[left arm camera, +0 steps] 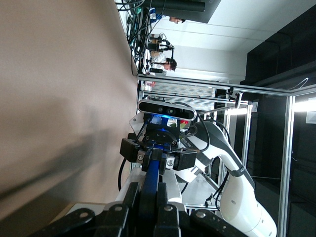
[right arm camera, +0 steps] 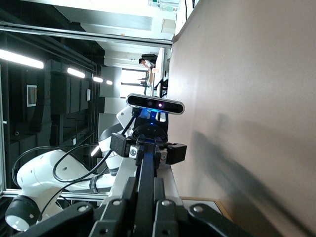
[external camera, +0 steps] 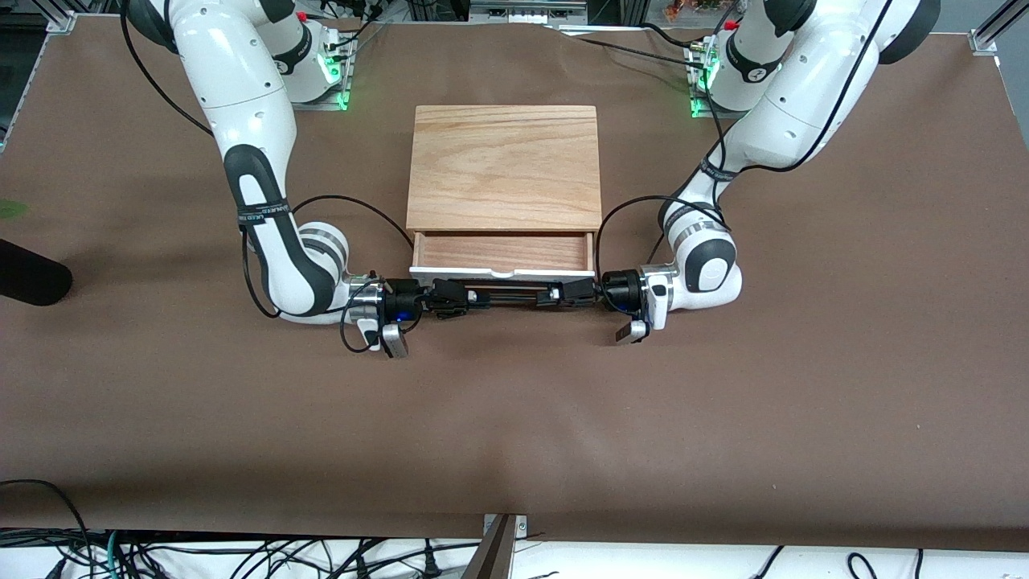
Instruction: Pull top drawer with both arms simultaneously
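Observation:
The top drawer (external camera: 502, 252) stands partly pulled out of the cabinet, its light wood floor showing above the white front panel (external camera: 502, 275). A long black bar handle (external camera: 506, 296) runs along that panel. My right gripper (external camera: 453, 300) is shut on the handle's end toward the right arm. My left gripper (external camera: 565, 293) is shut on the end toward the left arm. In the left wrist view the left gripper (left arm camera: 148, 185) clamps the handle (left arm camera: 151, 174). In the right wrist view the right gripper (right arm camera: 143, 181) clamps the handle (right arm camera: 146, 160).
The cabinet's oak top board (external camera: 505, 161) lies between the two arms' bases. A black rounded object (external camera: 32, 277) sits at the right arm's end of the table. Cables and a metal post (external camera: 498, 547) line the table edge nearest the front camera.

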{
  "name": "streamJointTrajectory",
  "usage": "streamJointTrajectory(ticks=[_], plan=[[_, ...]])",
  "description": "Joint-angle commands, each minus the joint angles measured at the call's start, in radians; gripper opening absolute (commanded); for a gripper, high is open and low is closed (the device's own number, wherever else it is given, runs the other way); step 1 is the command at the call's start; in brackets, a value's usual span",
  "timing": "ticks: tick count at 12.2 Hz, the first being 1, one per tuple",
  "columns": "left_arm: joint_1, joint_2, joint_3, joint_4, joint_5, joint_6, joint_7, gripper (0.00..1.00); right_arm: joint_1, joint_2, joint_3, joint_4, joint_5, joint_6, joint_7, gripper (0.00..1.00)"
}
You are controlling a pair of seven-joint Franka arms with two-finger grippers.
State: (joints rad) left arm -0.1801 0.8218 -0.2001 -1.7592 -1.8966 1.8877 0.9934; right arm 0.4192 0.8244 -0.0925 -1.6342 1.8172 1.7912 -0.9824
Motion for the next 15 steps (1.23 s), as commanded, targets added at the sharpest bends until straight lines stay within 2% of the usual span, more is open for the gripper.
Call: streamJointTrajectory(ticks=[1, 3, 9, 10, 11, 12, 13, 14, 15], plan=[[-0.039, 0.086, 0.057, 0.114, 0.013, 0.102, -0.099, 0.0, -0.042, -0.001, -0.03, 0.085, 0.028, 0.033, 0.085, 0.0], [-0.041, 0.085, 0.065, 0.139, 0.014, 0.16, -0.13, 0.0, -0.043, 0.021, -0.032, 0.12, 0.03, 0.033, 0.099, 0.0], [-0.041, 0.092, 0.065, 0.167, 0.011, 0.174, -0.142, 0.0, -0.049, 0.039, -0.046, 0.158, 0.03, 0.04, 0.12, 0.0], [-0.041, 0.092, 0.065, 0.165, 0.011, 0.172, -0.141, 0.02, -0.049, 0.047, -0.046, 0.175, 0.03, 0.039, 0.12, 0.0], [-0.041, 0.092, 0.065, 0.162, 0.011, 0.172, -0.139, 0.22, -0.049, 0.054, -0.047, 0.181, 0.03, 0.039, 0.122, 0.0], [-0.041, 0.092, 0.067, 0.159, 0.011, 0.172, -0.139, 0.29, -0.049, 0.056, -0.047, 0.185, 0.03, 0.039, 0.132, 0.0], [-0.041, 0.092, 0.065, 0.155, 0.011, 0.172, -0.136, 0.55, -0.049, 0.058, -0.049, 0.188, 0.03, 0.039, 0.134, 0.0], [-0.041, 0.092, 0.065, 0.15, 0.011, 0.172, -0.131, 0.84, -0.049, 0.059, -0.049, 0.188, 0.03, 0.039, 0.134, 0.05], [-0.039, 0.091, 0.065, 0.149, 0.011, 0.172, -0.136, 1.0, -0.049, 0.061, -0.049, 0.188, 0.028, 0.039, 0.134, 0.32]])
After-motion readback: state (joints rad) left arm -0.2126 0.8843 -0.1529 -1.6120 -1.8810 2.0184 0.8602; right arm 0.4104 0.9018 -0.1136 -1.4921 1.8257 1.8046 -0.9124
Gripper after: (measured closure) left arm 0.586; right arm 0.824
